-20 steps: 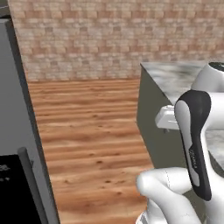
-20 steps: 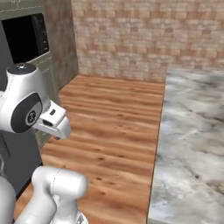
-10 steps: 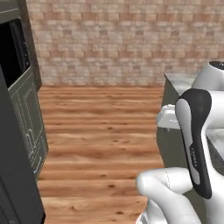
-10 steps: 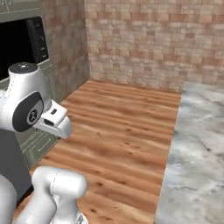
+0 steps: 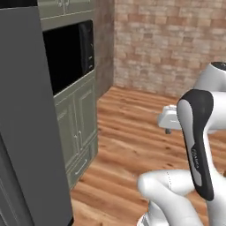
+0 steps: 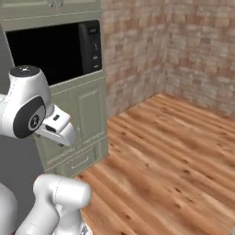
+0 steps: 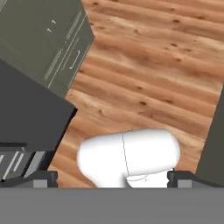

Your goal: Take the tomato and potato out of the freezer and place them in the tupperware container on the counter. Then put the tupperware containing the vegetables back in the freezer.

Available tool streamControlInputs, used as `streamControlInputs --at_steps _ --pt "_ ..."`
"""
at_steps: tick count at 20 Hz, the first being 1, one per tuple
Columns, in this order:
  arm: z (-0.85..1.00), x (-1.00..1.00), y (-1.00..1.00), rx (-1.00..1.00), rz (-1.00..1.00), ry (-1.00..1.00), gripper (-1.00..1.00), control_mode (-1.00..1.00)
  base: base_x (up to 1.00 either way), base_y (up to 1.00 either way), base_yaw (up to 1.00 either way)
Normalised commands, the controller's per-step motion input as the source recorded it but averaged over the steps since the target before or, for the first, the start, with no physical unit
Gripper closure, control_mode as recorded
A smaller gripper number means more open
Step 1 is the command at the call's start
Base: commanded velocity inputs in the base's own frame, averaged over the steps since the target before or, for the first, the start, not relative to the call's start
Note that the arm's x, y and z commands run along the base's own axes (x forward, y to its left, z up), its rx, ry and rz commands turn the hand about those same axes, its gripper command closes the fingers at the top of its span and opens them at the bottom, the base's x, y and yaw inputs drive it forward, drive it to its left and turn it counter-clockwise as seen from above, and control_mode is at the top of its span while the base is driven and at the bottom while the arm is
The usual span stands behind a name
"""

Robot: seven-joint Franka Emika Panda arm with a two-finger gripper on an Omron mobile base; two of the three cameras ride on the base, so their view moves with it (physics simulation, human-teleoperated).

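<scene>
Glossy white rounded arm links, dark grey joint caps and black side panel with small white marking.

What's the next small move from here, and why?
Probably keep turning the base left until the freezer faces the arm squarely. Its grey side sits at the left edge of the left base view, with no handle visible, while the green cabinet and built-in microwave take the middle. The gripper is open, holds nothing and points at the wood floor.

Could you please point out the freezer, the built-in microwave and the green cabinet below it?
freezer (image 5: 26, 128): left base view, flat grey side panel.
microwave (image 6: 50, 50): right base view, dark glass door.
green cabinet (image 5: 79, 119): left base view, upper door panel.
</scene>
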Motion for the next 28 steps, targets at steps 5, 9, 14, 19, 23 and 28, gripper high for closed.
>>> streamControlInputs --at_steps 5,9,14,19,23,28 --pt "0.00 0.00 0.00 0.00 0.00 0.00 -1.00 1.00 0.41 0.36 0.81" --pt "0.00 0.00 0.00 0.00 0.00 0.00 -1.00 1.00 0.07 0.47 0.85" --pt "0.00 0.00 0.00 0.00 0.00 0.00 -1.00 1.00 0.27 0.38 0.77" --pt "0.00 0.00 0.00 0.00 0.00 0.00 -1.00 1.00 0.55 0.50 0.56" --pt "0.00 0.00 0.00 0.00 0.00 0.00 -1.00 1.00 0.37 0.69 0.30" --pt "0.00 0.00 0.00 0.00 0.00 0.00 -1.00 1.00 0.32 0.77 0.20"
